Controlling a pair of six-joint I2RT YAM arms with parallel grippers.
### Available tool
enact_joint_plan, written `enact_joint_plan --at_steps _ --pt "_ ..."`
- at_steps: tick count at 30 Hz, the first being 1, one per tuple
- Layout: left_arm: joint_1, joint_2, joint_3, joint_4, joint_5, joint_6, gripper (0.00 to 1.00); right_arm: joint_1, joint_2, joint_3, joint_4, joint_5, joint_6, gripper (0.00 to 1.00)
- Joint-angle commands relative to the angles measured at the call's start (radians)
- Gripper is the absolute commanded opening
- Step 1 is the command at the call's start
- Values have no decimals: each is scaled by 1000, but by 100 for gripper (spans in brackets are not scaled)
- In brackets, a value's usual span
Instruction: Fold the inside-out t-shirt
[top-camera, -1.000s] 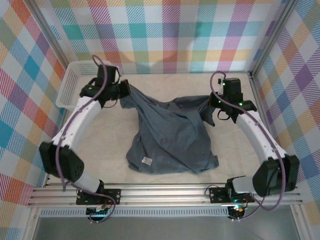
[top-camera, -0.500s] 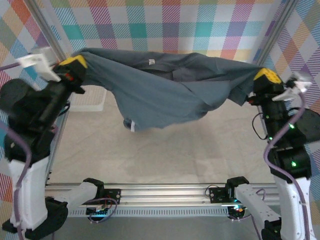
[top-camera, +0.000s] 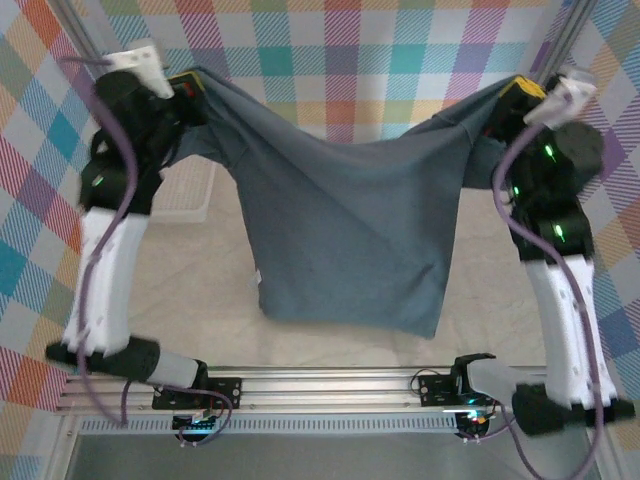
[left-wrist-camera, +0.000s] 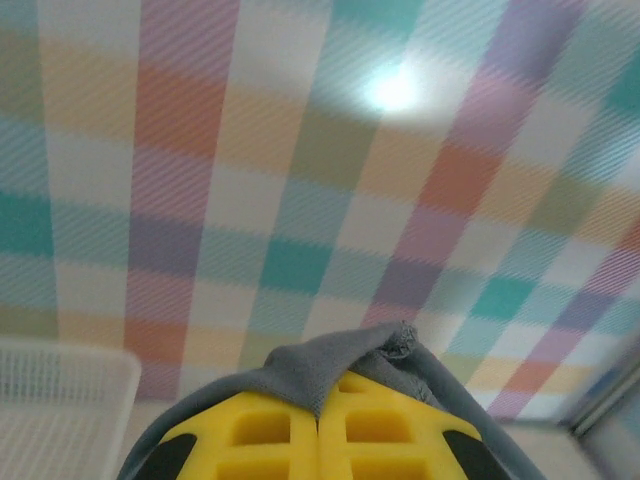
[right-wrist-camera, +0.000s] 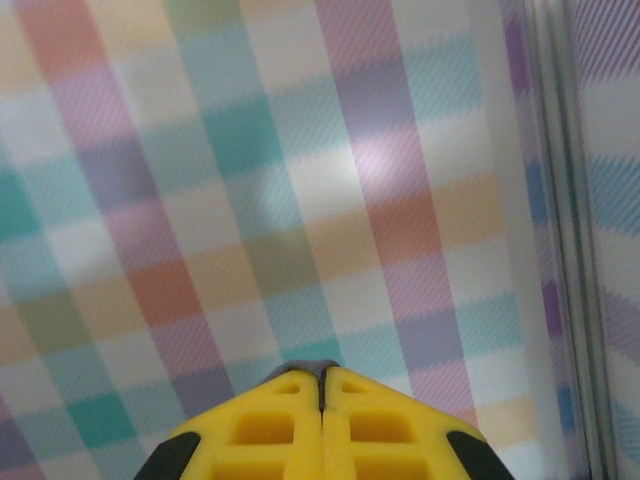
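left gripper (top-camera: 188, 84) clamped on t-shirt (top-camera: 350, 230) | right gripper (top-camera: 522, 92) likewise | white basket (top-camera: 188, 190) half behind left arm (top-camera: 108, 255)

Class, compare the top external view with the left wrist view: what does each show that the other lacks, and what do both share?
Top external: the whole t-shirt hanging spread from the left gripper to the right gripper. Left wrist: close up, grey cloth bunched over the shut yellow jaws. Both: the left gripper, the t-shirt, the white basket.

The left arm (top-camera: 105, 270) and right arm (top-camera: 570, 310) share white shells, black joints, purple cables, and yellow waffle-patterned gripper fingers (left-wrist-camera: 265, 435).
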Motion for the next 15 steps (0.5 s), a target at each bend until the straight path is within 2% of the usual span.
enact_joint_plan --at_steps 1,3,4,5,7,8,10,11,15 --pt "72 168 25 44 36 -68 0 -81 157 80 -51 -62 107 0" --pt "83 292 82 49 58 -82 0 -99 250 137 -54 -96 125 0" --pt "84 356 122 47 74 -80 0 -106 302 174 -64 -118 126 4" --pt "85 419 170 40 93 -82 8 -111 363 222 -89 -145 126 20" --pt "87 531 286 1 122 -85 41 -121 493 372 -226 -214 126 67" --pt "89 581 365 -46 134 -88 51 -127 560 493 -335 -262 124 75" --pt "87 643 483 -131 171 -86 59 -127 640 665 -493 -314 99 79" --pt "87 644 498 -151 197 -87 61 -129 648 697 -525 -339 84 80" --pt "66 502 339 -100 313 -52 65 -129 562 637 -565 -447 21 83"
